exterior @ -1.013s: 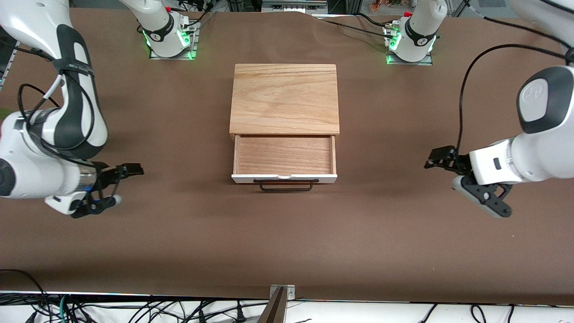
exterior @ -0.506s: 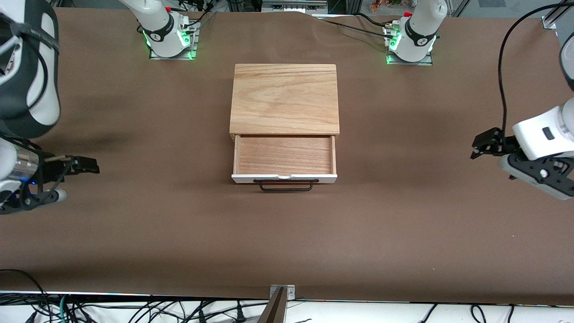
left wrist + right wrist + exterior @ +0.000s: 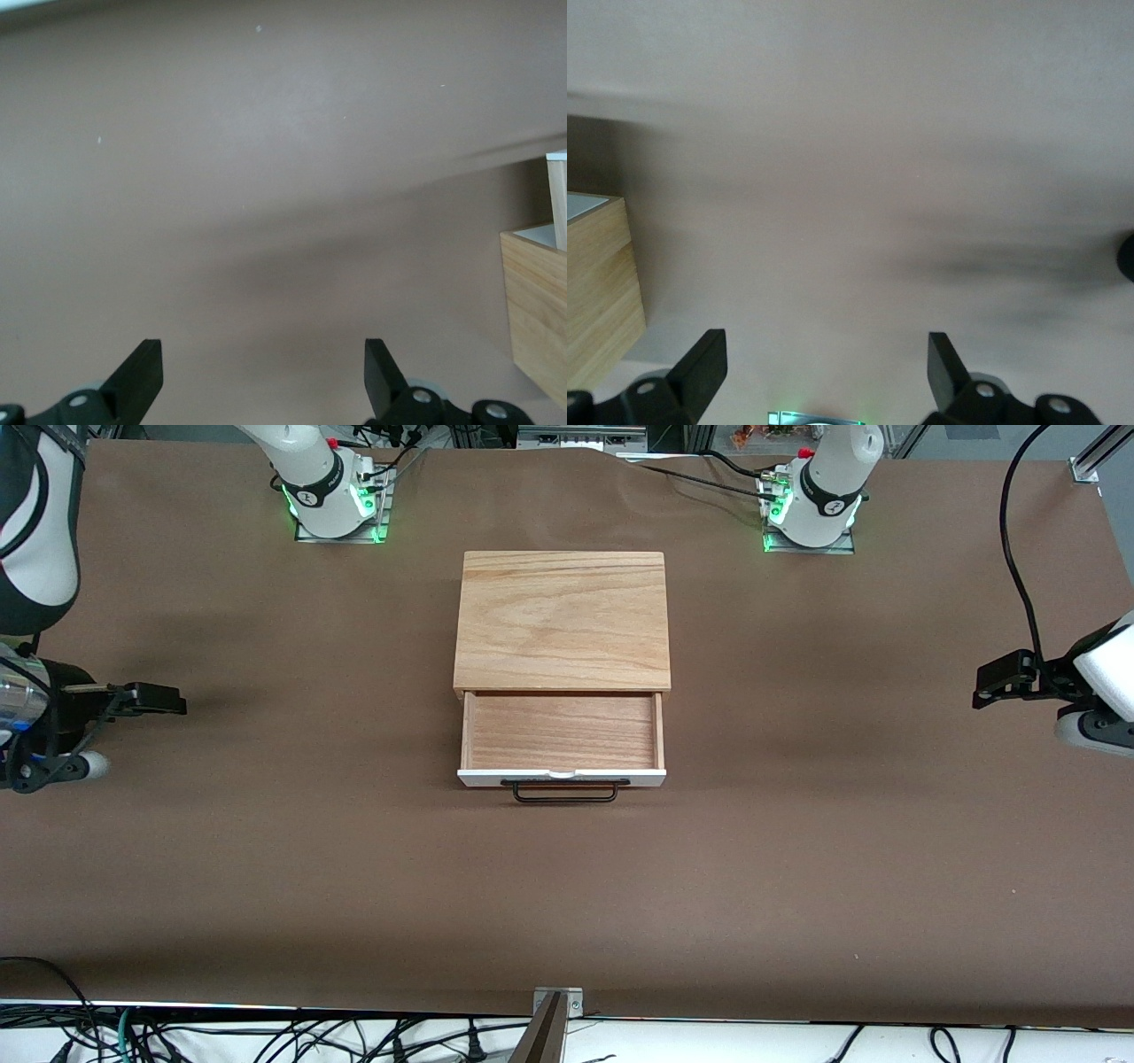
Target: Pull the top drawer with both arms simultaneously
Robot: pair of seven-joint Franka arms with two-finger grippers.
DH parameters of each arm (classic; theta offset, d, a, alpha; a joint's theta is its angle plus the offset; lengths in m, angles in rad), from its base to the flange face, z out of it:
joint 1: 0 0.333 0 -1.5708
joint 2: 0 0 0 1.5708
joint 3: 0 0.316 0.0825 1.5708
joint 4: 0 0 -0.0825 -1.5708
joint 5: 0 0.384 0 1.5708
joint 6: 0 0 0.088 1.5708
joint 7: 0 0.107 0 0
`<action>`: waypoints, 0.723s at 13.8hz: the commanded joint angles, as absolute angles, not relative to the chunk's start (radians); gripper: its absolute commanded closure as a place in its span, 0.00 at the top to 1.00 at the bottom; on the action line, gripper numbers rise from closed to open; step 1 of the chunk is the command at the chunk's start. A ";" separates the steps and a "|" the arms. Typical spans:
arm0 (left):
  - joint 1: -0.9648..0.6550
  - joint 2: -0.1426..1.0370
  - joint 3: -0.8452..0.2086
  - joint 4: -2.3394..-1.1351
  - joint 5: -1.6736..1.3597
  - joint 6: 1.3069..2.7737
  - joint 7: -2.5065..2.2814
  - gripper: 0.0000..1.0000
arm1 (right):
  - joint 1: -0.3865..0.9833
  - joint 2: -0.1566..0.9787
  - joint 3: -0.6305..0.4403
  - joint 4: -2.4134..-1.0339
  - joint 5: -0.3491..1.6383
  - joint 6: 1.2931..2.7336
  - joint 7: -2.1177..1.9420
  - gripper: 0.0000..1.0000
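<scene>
Front view shows the counter carrying a wood-topped box at its middle, closer to the edge where the arm bases stand. The top drawer stands pulled out toward the camera, its wood tray bare and its black wire handle untouched. Both arms have drawn back over the last second: the right gripper now hangs over the counter top on one side of the box, the left gripper over the counter top on the other side, each well apart from the drawer and higher than before. In both wrist views the jaws stand wide apart, holding nothing. Judgement: the pull appears complete, and the withdrawal reads as the arms clearing away after release.
</scene>
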State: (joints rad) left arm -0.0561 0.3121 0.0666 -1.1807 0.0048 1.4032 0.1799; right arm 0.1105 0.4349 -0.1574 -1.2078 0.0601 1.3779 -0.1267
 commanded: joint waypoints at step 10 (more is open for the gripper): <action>-0.066 0.230 0.041 -1.301 -0.018 1.359 0.035 1.00 | -0.046 -0.018 0.023 -1.853 0.009 1.775 0.051 1.00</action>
State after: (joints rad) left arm -0.0613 0.2605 0.0464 -1.2672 -0.0044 1.3574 0.0481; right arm -0.0090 0.0024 -0.0165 -1.8573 0.0176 1.7873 0.0385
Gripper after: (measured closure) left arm 0.000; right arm 0.000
